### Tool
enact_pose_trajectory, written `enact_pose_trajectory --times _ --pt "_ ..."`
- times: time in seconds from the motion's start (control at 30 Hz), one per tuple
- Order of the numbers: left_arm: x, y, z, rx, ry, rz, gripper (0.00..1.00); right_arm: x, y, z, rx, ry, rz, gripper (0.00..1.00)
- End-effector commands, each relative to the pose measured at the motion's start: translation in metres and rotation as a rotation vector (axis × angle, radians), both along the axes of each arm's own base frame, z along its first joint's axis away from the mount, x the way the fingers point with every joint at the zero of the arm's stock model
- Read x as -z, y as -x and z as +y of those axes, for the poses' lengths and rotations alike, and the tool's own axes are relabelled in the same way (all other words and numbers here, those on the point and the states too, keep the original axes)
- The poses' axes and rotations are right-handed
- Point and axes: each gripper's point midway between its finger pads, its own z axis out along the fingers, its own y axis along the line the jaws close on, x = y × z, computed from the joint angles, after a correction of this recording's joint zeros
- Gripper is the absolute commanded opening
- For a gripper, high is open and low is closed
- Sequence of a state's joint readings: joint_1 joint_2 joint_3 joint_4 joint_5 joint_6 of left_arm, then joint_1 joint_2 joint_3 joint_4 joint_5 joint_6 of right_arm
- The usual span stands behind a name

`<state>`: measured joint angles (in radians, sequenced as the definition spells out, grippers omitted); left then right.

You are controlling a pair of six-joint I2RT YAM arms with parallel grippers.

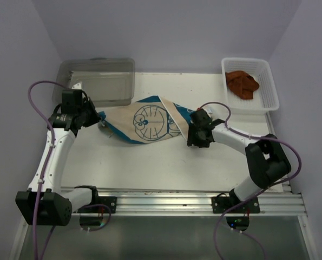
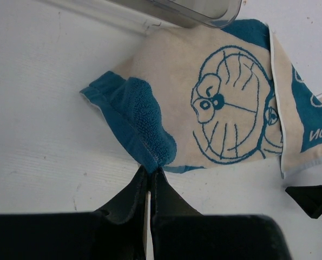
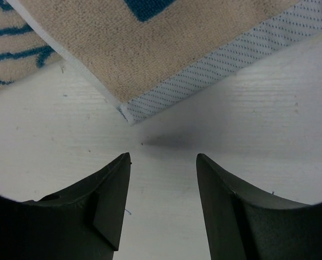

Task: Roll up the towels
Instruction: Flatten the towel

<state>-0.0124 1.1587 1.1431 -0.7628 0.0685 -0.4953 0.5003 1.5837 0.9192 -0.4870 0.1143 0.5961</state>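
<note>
Top view. The white table (image 1: 150, 168) has its broadest bare stretch at 6 o'clock of the centre, between the cloth and the arm bases. The clear plastic bin (image 1: 98, 81) sits at 10 o'clock and the white mesh basket (image 1: 270, 86) at 2 o'clock, both against the far edge.

The cream towel (image 1: 150, 123) lies mid-table, its 3 o'clock part folded over and covering part of the blue drawing (the lettering is cut off at the edge of the left wrist view). The bin's corner overlaps its far edge.

The rust-brown towel (image 1: 242, 84) lies crumpled in the basket, its edges hard to make out.

The left gripper (image 2: 150, 170), at 9 o'clock, is clenched on the cream towel's blue hem. The right gripper (image 3: 163, 157), at 3 o'clock, stands parted over bare table, grasping nothing, with the towel's corner just beyond its tips.
</note>
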Motion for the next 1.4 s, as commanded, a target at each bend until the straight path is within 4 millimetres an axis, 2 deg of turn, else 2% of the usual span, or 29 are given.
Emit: enact_pose_trajectory --times 0.0,0.17,0.2,0.33,0.4,0.43,0.47,0.5,0.57,0.67,0.7,0.77,0.83,0.9,1.0,1.1,1.2,1.37 --pt "-0.015 -0.004 -0.002 0.015 0.014 -0.073 0.00 -0.018 -0.037 0.012 0.040 -0.020 -0.116 0.57" --pt "-0.015 -0.003 -0.002 0.019 0.012 -0.072 0.00 -0.002 -0.052 0.015 0.051 0.013 -0.107 0.61" --pt "-0.014 -0.003 -0.003 0.021 0.013 -0.070 0.00 -0.004 -0.058 0.017 0.054 0.012 -0.120 0.61" --pt "-0.014 -0.003 -0.003 0.023 0.013 -0.072 0.00 0.004 -0.066 0.020 0.059 0.038 -0.120 0.56" --pt "-0.015 -0.003 -0.003 0.024 0.014 -0.074 0.00 0.012 -0.065 0.017 0.059 0.065 -0.107 0.40" --pt "-0.015 -0.003 -0.003 0.025 0.015 -0.074 0.00 0.013 -0.066 0.013 0.070 0.084 -0.108 0.28" --pt "-0.015 -0.003 -0.003 0.024 0.014 -0.072 0.00 0.011 -0.065 0.012 0.072 0.088 -0.113 0.09" --pt "-0.015 -0.003 -0.003 0.024 0.014 -0.074 0.00 0.009 -0.062 0.008 0.077 0.099 -0.112 0.00" --pt "-0.015 -0.003 -0.002 0.024 0.010 -0.074 0.00 -0.003 -0.064 0.003 0.093 0.111 -0.141 0.00" --pt "-0.017 -0.004 -0.002 0.021 0.008 -0.080 0.00 -0.046 -0.067 -0.005 0.107 0.116 -0.225 0.00" --pt "-0.018 -0.004 -0.001 0.017 0.003 -0.081 0.00 -0.078 -0.069 -0.007 0.105 0.103 -0.282 0.00" --pt "-0.021 -0.005 0.001 0.012 -0.003 -0.088 0.00 -0.114 -0.072 -0.013 0.111 0.103 -0.357 0.00" --pt "-0.026 -0.006 0.003 0.002 -0.014 -0.097 0.00 -0.172 -0.075 -0.021 0.119 0.096 -0.477 0.00" --pt "-0.028 -0.005 0.006 -0.007 -0.025 -0.099 0.00 -0.219 -0.075 -0.031 0.131 0.100 -0.565 0.00" --pt "-0.034 -0.005 0.007 -0.016 -0.031 -0.112 0.00 -0.275 -0.068 -0.041 0.140 0.082 -0.671 0.00" --pt "-0.040 -0.004 0.010 -0.027 -0.039 -0.126 0.00 -0.310 -0.058 -0.050 0.152 0.069 -0.736 0.00" --pt "-0.044 -0.002 0.013 -0.039 -0.049 -0.134 0.00 -0.335 -0.047 -0.056 0.166 0.033 -0.788 0.00" --pt "-0.054 -0.001 0.014 -0.045 -0.054 -0.152 0.00 -0.352 -0.031 -0.061 0.170 -0.015 -0.821 0.00"
